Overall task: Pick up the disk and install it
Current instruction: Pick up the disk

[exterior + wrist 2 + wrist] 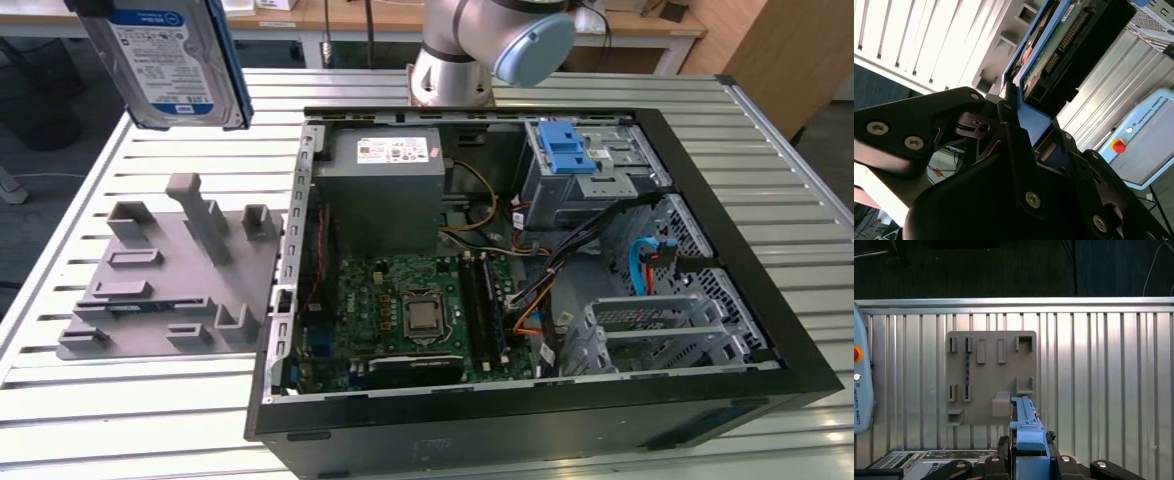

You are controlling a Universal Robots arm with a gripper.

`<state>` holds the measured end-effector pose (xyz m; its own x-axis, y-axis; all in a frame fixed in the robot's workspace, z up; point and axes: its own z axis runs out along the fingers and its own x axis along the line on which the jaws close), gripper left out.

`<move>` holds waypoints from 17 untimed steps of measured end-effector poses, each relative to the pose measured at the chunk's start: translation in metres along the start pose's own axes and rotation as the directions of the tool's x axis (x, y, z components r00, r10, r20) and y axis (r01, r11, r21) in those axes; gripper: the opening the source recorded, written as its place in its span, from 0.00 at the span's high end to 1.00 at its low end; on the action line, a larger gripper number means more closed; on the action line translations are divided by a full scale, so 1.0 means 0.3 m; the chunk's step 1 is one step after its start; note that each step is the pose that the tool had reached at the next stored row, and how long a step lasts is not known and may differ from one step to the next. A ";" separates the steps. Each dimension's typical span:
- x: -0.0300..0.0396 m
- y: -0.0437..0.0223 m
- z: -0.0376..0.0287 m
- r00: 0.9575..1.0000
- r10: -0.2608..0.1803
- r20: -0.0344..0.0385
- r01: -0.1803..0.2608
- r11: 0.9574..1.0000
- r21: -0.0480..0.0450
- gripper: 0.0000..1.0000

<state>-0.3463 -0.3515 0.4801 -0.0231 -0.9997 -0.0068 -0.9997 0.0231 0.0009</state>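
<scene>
A slatted metal table (134, 400) carries a grey slotted holder plate (174, 270) on the exterior view's left and, just beside it, an open black computer case (534, 432) lying flat.

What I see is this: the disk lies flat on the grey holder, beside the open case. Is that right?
Not quite. The disk does not lie on the grey holder; it hangs in the air above it, with the pincer shut on it. The exterior view shows it aloft, the second wrist view the grip. The holder is indeed beside the open case.
</scene>
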 end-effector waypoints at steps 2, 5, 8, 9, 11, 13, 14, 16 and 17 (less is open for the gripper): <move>0.002 -0.006 0.000 1.000 0.000 0.000 0.000 1.000 0.000 0.64; 0.004 -0.014 0.000 1.000 0.000 0.000 0.000 1.000 0.000 0.64; 0.006 -0.023 0.000 1.000 0.000 0.000 0.000 1.000 0.000 0.64; 0.007 -0.026 0.000 1.000 0.000 0.000 0.000 1.000 0.000 0.64; 0.007 -0.032 0.000 1.000 0.000 0.000 0.000 1.000 0.000 0.64; 0.006 -0.038 0.000 1.000 0.000 0.000 0.000 1.000 0.000 0.64; 0.006 -0.042 0.000 1.000 0.000 0.000 0.000 1.000 0.000 0.64; 0.006 -0.048 0.000 1.000 0.000 0.000 0.000 1.000 0.000 0.64; 0.006 -0.051 0.000 1.000 0.000 0.000 0.000 1.000 0.000 0.64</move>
<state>-0.3309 -0.3538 0.4801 -0.0231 -0.9997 -0.0068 -0.9997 0.0231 0.0009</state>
